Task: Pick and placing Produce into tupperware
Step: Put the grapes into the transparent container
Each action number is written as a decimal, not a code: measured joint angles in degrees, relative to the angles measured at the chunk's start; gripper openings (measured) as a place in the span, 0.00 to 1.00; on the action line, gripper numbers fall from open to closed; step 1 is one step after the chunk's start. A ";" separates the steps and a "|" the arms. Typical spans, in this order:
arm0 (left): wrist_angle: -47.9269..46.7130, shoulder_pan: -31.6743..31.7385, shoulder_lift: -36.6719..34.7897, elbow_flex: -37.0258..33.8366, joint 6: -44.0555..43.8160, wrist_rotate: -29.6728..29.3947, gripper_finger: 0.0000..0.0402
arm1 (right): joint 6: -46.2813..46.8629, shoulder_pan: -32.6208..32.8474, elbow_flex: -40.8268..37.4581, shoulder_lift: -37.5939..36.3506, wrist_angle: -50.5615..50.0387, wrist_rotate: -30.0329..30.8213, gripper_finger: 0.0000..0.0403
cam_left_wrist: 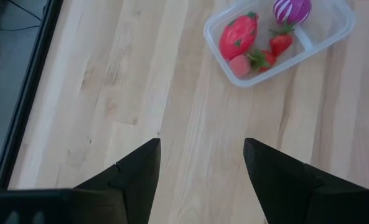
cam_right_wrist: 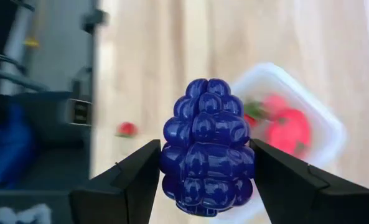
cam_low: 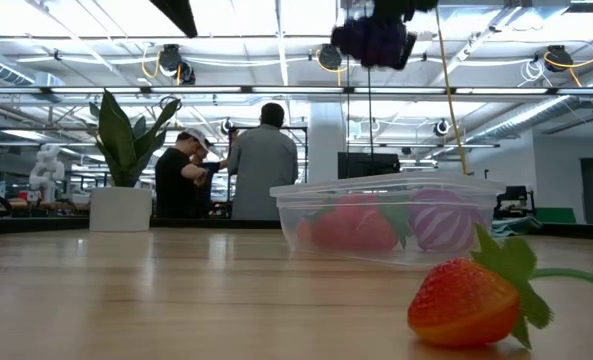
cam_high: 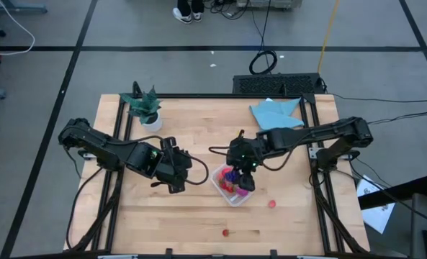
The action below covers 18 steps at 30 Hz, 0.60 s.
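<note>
While bumpy glossy blackberry fills right hand.

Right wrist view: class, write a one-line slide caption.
Right gripper clamps a dark purple bumpy toy berry above the clear plastic tub.

**Everything placed around the tub**

We take the tub as our landmark, near the table's middle. In it lie several fruits. Directly above it we see the right gripper holding a berry. The left gripper sits left of the tub. Two strawberries lie on the table right of and before it. The plant stands behind-left, the cloth behind-right.
</note>
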 joint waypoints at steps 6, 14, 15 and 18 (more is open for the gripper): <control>-4.76 0.06 0.00 0.00 -1.92 -0.34 0.59 | -1.37 -0.56 -0.35 3.65 -3.43 2.42 0.56; -10.22 0.07 0.00 0.00 -5.11 -0.81 0.59 | -4.63 -0.63 -0.44 9.21 -4.45 2.68 0.56; -11.75 0.07 0.00 0.00 -6.07 -1.18 0.59 | -4.73 -0.63 -0.44 9.71 -4.48 2.68 0.56; -17.83 0.07 0.00 0.00 -10.40 -3.23 0.59 | -5.32 -0.63 -0.46 10.53 -4.49 2.70 0.56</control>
